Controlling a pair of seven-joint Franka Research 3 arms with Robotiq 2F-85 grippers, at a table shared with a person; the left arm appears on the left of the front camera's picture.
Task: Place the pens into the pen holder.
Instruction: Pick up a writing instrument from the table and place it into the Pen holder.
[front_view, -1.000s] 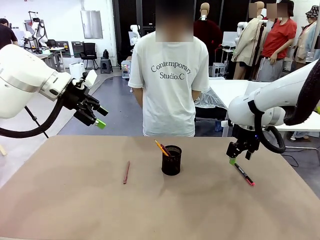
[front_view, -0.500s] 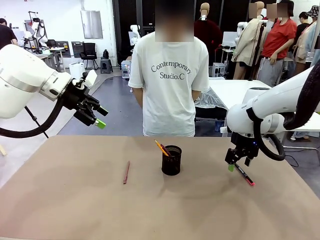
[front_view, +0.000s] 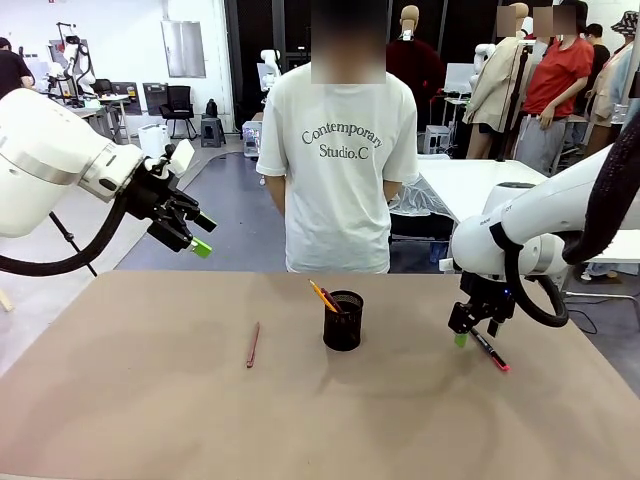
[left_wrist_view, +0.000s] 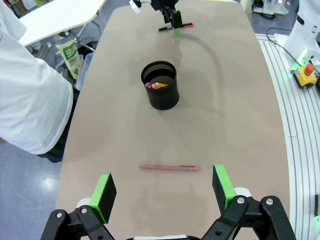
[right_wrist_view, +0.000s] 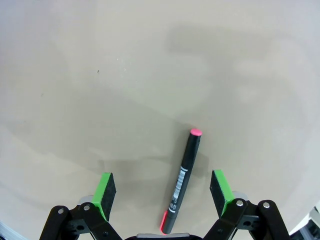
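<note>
At 9 o'clock in the front view, raised well clear of the flat brown tabletop (front_view: 150, 420): the left gripper (front_view: 204, 235), black two-finger with green pads, jaws spread wide and holding nothing. From its own wrist camera, the same open left gripper (left_wrist_view: 164, 187) looking down the length of the table. On the tabletop at about 8 o'clock from the middle, well apart from everything else: the thin reddish-brown pen (front_view: 253, 344), lying flat; in the left wrist view lying crosswise (left_wrist_view: 169, 167) just beyond the green pads. At the centre: the small black wire-mesh cylindrical pen holder (front_view: 343, 322), upright, with the yellow-orange pencil (front_view: 322, 296) leaning out toward 10 o'clock beside a second, reddish stick; pink and yellow tips visible inside the cup from above (left_wrist_view: 160, 95). Behind it at 12 o'clock: a person in a white printed T-shirt (front_view: 343, 150), standing at the far edge. At 3 o'clock from the holder: the right gripper (front_view: 465, 335), lowered close to the table, jaws wide apart and gripping nothing. Flat on the table under it, the black marker with a pink-red end (front_view: 490, 351); in the right wrist view lying between the open fingers (right_wrist_view: 182, 175), nearer the right-hand pad, rounded pink tip toward 12 o'clock. Contact between pads and marker: cannot tell.
</note>
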